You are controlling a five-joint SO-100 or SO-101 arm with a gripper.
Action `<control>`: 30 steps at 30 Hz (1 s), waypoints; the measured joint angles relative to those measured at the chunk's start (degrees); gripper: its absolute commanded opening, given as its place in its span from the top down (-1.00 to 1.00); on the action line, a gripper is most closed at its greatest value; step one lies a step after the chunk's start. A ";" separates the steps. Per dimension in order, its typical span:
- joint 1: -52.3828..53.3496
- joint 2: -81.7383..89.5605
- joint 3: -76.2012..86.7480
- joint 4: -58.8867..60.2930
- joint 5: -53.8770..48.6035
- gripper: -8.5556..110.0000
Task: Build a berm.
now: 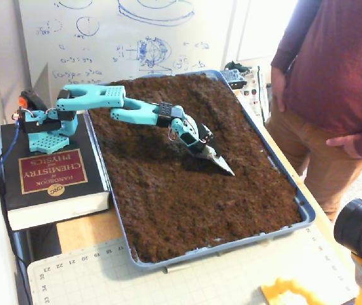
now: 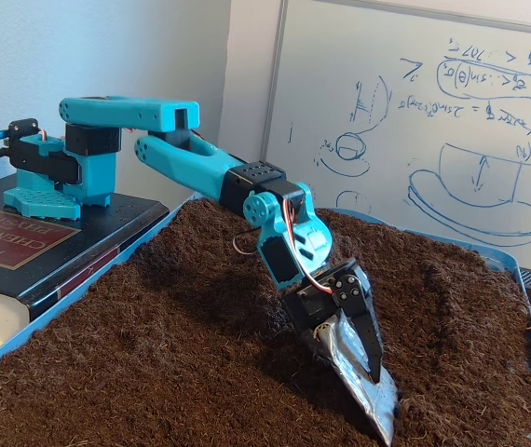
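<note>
The berm (image 1: 197,105) lies toward the far end of the tray (image 1: 303,204), a raised ridge of dark soil beyond my gripper (image 1: 222,166) in the high fixed view. Its long axis seems to run from far right down toward the middle of the tray, roughly in line with my forearm. In the low fixed view the same ridge (image 2: 405,265) rises behind and to the right of my gripper (image 2: 377,414). So the mound sits farther out from my tip, and any soil I want to add has to be carried or pushed away from the near end toward it.

My gripper is wrapped in a crinkled silver foil scoop (image 2: 363,377) that tapers to a point. The point is down in the loose soil (image 1: 187,203) near the middle of the tray, touching or slightly buried. Only one black finger shows plainly in front of the foil, so I cannot say how far they are spread or whether they pinch anything besides the wrap. No heap of soil shows on the scoop, though its underside is out of sight.

My base stands on a thick book (image 1: 47,175) at the left of the tray.
</note>
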 measured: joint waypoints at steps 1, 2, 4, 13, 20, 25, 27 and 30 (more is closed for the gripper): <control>0.00 0.70 1.32 0.00 0.00 0.85; 0.00 1.41 2.72 0.00 0.00 0.85; 0.00 3.34 5.80 0.00 -0.09 0.85; 1.67 17.23 25.75 -0.09 -0.09 0.85; 2.72 28.04 40.61 -0.09 -0.09 0.85; 3.43 33.66 47.81 -0.09 -0.09 0.85; 3.78 35.33 49.83 0.00 -0.09 0.85; 3.78 37.09 51.94 0.00 -0.09 0.85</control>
